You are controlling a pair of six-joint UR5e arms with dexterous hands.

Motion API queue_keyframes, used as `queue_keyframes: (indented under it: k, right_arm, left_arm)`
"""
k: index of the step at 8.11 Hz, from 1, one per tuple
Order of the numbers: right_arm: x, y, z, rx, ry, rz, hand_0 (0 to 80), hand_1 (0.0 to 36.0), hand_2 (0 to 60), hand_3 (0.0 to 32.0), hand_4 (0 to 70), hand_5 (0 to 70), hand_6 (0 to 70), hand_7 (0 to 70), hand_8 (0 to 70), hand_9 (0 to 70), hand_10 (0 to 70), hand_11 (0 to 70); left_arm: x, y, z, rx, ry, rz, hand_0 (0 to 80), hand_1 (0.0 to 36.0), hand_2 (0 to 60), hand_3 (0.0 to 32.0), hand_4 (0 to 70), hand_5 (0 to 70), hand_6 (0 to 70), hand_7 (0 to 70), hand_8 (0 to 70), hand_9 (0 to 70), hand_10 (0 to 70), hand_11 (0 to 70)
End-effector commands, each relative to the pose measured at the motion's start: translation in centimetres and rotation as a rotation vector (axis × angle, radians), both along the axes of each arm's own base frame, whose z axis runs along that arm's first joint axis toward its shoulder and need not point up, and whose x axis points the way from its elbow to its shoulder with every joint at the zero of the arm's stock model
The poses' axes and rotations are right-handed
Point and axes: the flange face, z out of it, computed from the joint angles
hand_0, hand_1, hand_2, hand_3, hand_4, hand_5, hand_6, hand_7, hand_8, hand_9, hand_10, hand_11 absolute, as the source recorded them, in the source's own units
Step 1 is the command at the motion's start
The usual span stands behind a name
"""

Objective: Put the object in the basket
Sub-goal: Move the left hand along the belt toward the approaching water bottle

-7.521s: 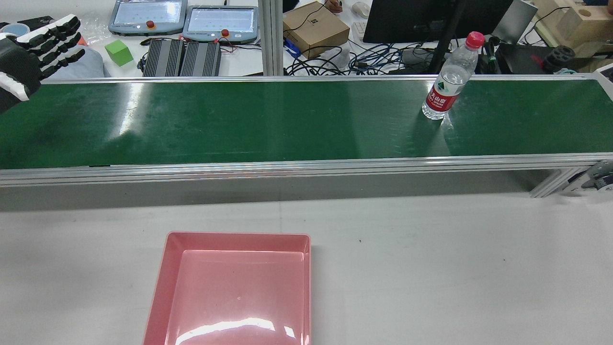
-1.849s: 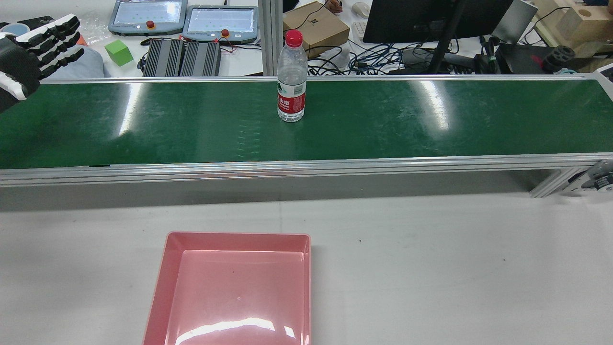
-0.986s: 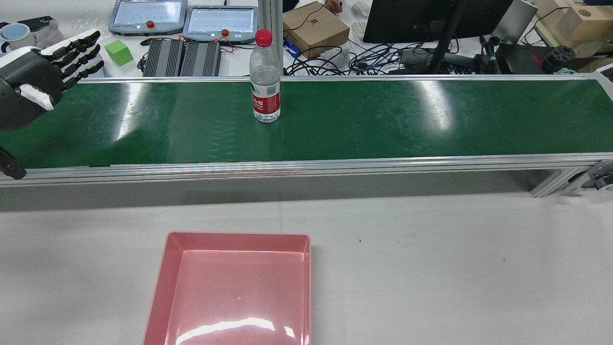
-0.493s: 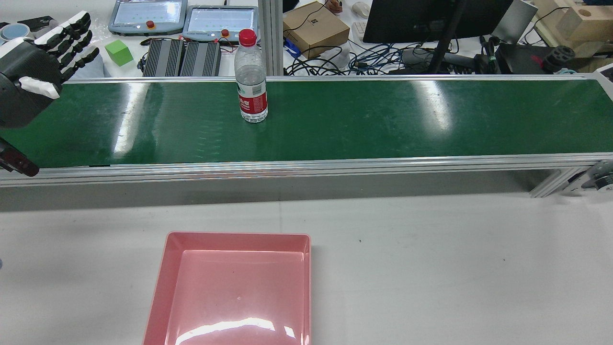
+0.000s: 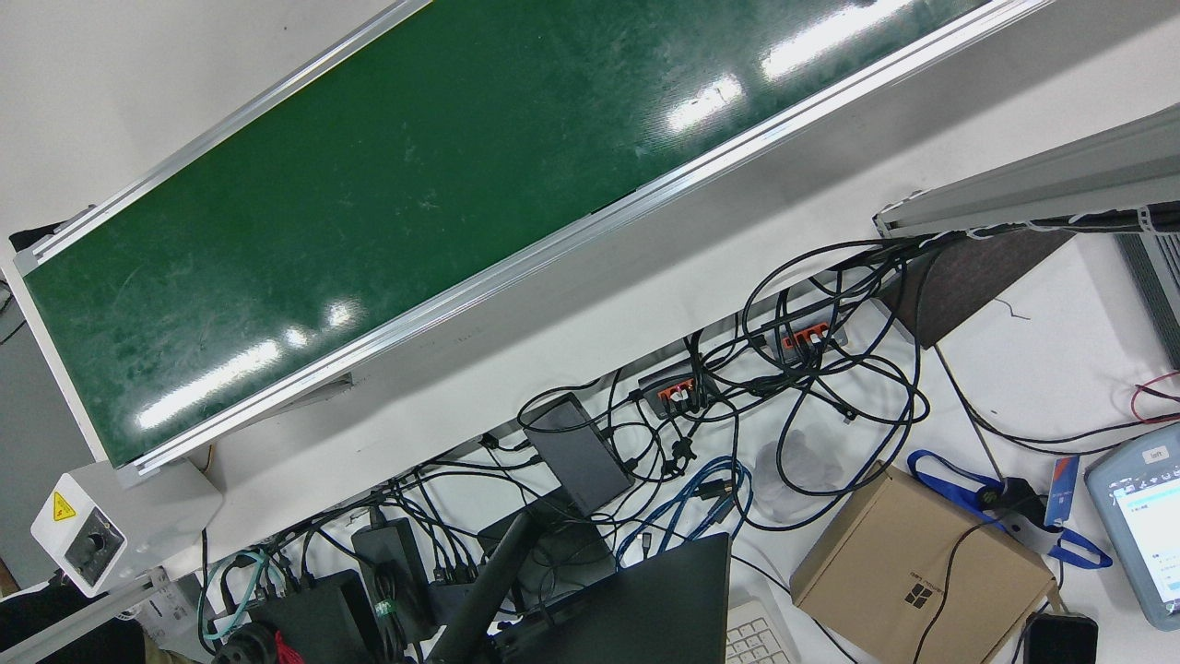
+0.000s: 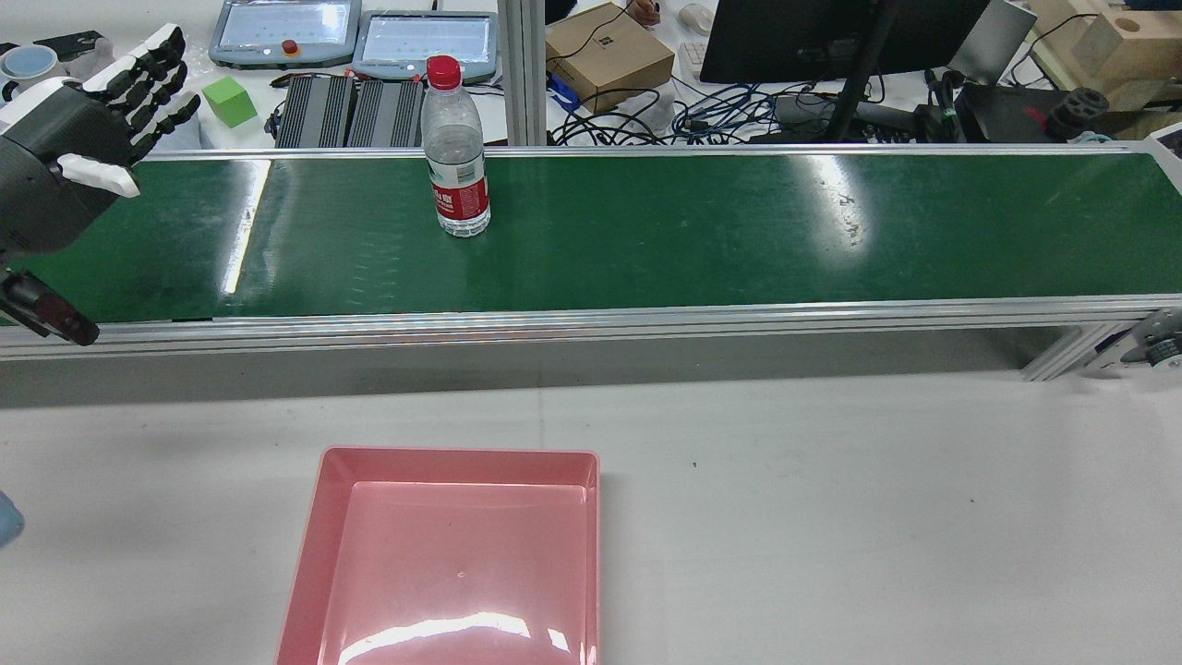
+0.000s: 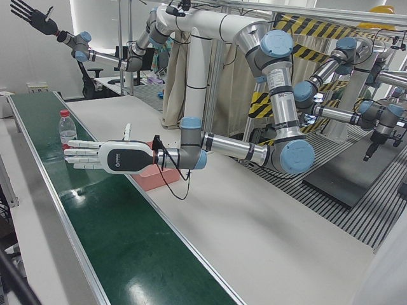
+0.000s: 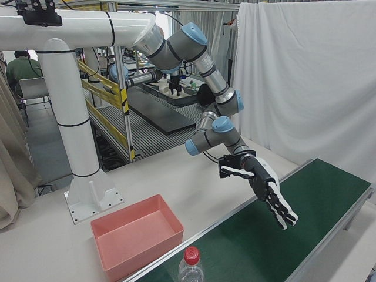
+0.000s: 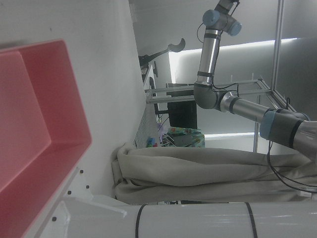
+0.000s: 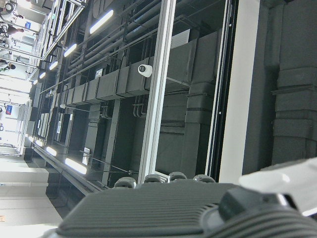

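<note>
Rear view: we see the left hand [image 6: 65, 139] spread open, empty, well apart from the upright bottle [image 6: 454, 152].

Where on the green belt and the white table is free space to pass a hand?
The belt is bare right of the water bottle. Left of it waits the open left hand. The white table is bare right of the pink basket.

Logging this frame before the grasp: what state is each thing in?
Bottle: upright on the belt, red cap on, untouched.
Basket: empty, on the table.
Left hand: open, over the belt's end, clear of the bottle.
Right hand: raised high, fingers spread.
</note>
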Motion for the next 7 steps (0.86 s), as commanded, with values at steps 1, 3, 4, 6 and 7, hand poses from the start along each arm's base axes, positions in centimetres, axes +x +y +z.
queue_keyframes:
  k: [1, 3, 4, 6, 7]
  right_arm:
    - [0.0, 0.0, 0.0, 0.000, 0.000, 0.000, 0.0, 0.0, 0.0, 0.0, 0.0, 0.0, 0.0, 0.0, 0.0, 0.0, 0.0, 0.0]
    - [0.0, 0.0, 0.0, 0.000, 0.000, 0.000, 0.0, 0.0, 0.0, 0.0, 0.0, 0.0, 0.0, 0.0, 0.0, 0.0, 0.0, 0.0]
    - [0.0, 0.0, 0.0, 0.000, 0.000, 0.000, 0.0, 0.0, 0.0, 0.0, 0.0, 0.0, 0.0, 0.0, 0.0, 0.0, 0.0, 0.0]
    - [0.0, 0.0, 0.0, 0.000, 0.000, 0.000, 0.0, 0.0, 0.0, 0.0, 0.0, 0.0, 0.0, 0.0, 0.0, 0.0, 0.0, 0.0]
    - [0.0, 0.0, 0.0, 0.000, 0.000, 0.000, 0.0, 0.0, 0.0, 0.0, 0.0, 0.0, 0.0, 0.0, 0.0, 0.0, 0.0, 0.0]
  left_arm:
    - [1.8, -0.1, -0.5, 0.023, -0.047, 0.000, 46.5, 0.1, 0.0, 1.6, 8.8, 0.6, 0.0, 0.0, 0.0, 0.0, 3.3, 5.4]
    - [3.3, -2.2, 1.2, 0.026, -0.041, 0.003, 46.4, 0.0, 0.0, 0.6, 8.8, 1.6, 0.0, 0.0, 0.0, 0.0, 3.3, 5.4]
    - [4.6, -3.7, 2.1, 0.016, -0.045, 0.011, 46.3, 0.0, 0.0, 0.6, 8.7, 1.5, 0.0, 0.0, 0.0, 0.0, 3.1, 5.1]
    - [5.7, -3.9, 2.6, 0.013, -0.046, 0.024, 46.2, 0.0, 0.0, 0.0, 9.1, 2.1, 0.0, 0.0, 0.0, 0.0, 3.1, 5.2]
    - [6.4, -3.6, 2.6, 0.014, -0.047, 0.039, 46.3, 0.1, 0.0, 0.0, 9.1, 2.0, 0.0, 0.0, 0.0, 0.0, 2.9, 4.8]
